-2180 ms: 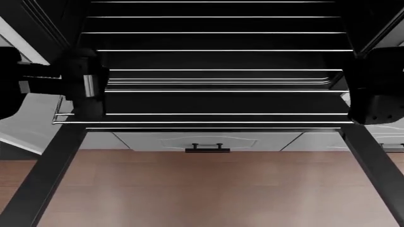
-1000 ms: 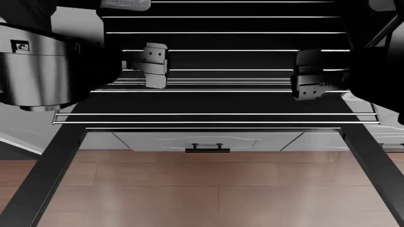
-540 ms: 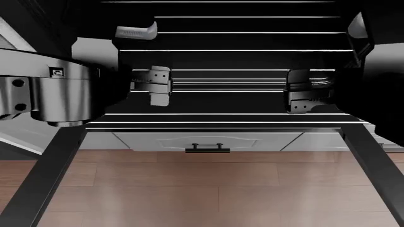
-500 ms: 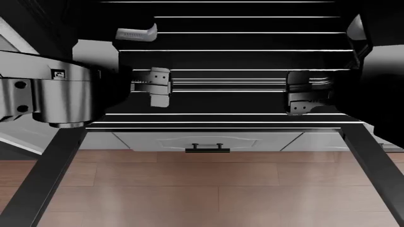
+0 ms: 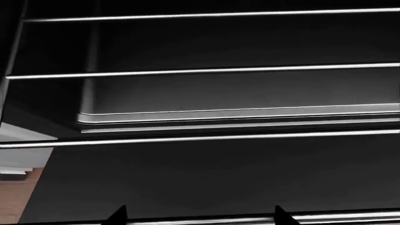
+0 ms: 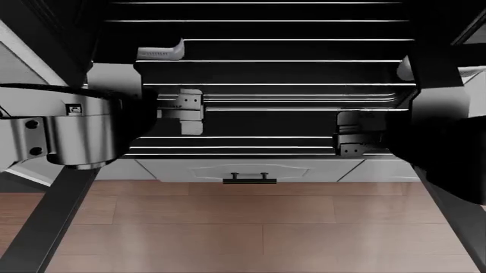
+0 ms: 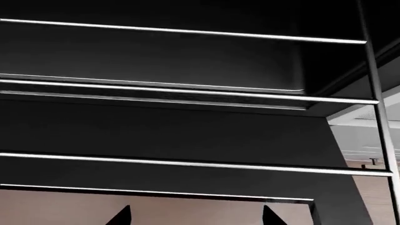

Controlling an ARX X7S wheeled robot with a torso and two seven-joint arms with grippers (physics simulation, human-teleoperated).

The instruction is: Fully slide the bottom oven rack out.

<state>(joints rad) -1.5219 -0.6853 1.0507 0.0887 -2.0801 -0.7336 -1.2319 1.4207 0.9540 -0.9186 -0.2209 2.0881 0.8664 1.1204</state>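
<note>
Fingers of the left gripper [image 6: 191, 111] show pale grey over the rack [image 6: 266, 142], lying across its rods towards the left side; whether they are spread or pinching a rod cannot be told from the head view. The left wrist view shows only two dark fingertips [image 5: 119, 216] at the edge of the frame, set apart, with a rod running between them. Fingers of the right gripper [image 6: 357, 139] sit lower, at the rack's front rods on the right side; their grip cannot be read either. In the right wrist view two dark tips [image 7: 122, 216] stand apart with open floor between them, just below the front rod.

The rack's silver rods run side to side across the head view, its front edge lying over the dark door [image 6: 65, 216] of the oven [image 6: 45, 34]. Below the front rod show a white drawer [image 6: 251, 169] with a black handle [image 6: 249, 178] and a brown wooden floor [image 6: 251, 227].
</note>
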